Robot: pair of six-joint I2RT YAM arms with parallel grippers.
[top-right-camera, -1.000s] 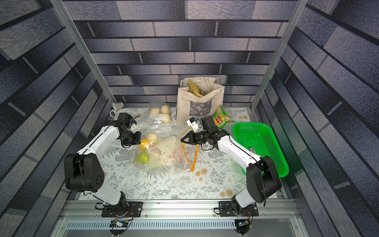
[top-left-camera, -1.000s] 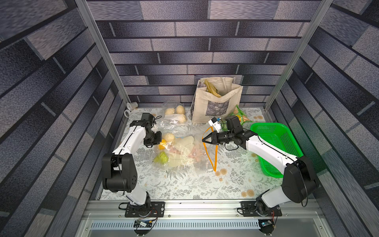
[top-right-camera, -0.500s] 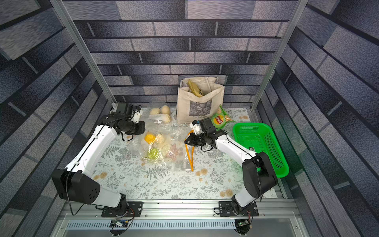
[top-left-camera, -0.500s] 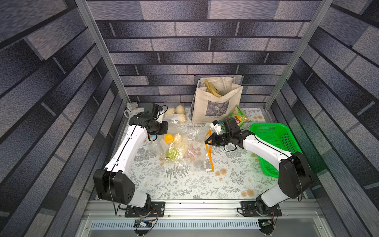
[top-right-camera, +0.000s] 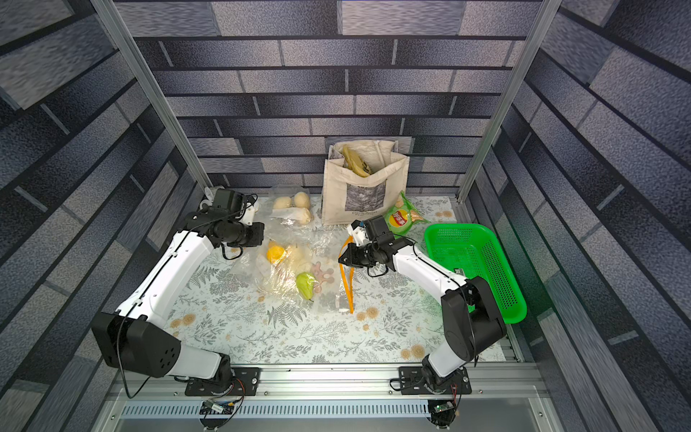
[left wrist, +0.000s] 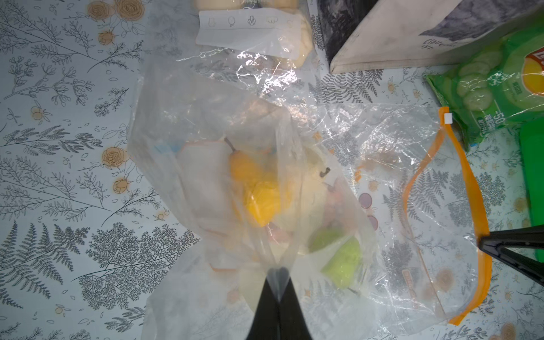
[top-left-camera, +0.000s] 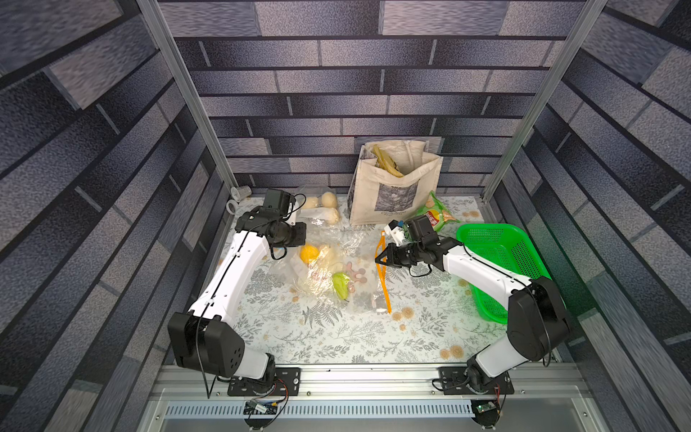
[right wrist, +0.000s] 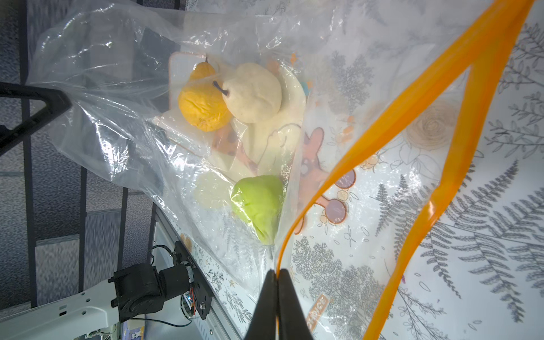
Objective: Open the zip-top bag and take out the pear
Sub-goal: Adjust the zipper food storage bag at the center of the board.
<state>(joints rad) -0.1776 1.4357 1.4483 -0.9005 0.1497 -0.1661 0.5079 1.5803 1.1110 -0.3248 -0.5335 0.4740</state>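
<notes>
Orange zip strip (right wrist: 441, 88) pinched tight in the right gripper (right wrist: 277, 273), mouth gaping; left gripper (left wrist: 276, 272) clamps the clear end of the zip-top bag (left wrist: 164, 117). Green pear (right wrist: 259, 203) lies inside, about mid-bag, well short of that strip, nearer the right arm.

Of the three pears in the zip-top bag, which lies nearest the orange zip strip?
The green pear: it lies around the middle of the bag, still well short of the strip; the orange pear and cream pear sit deeper in the bag.
</notes>
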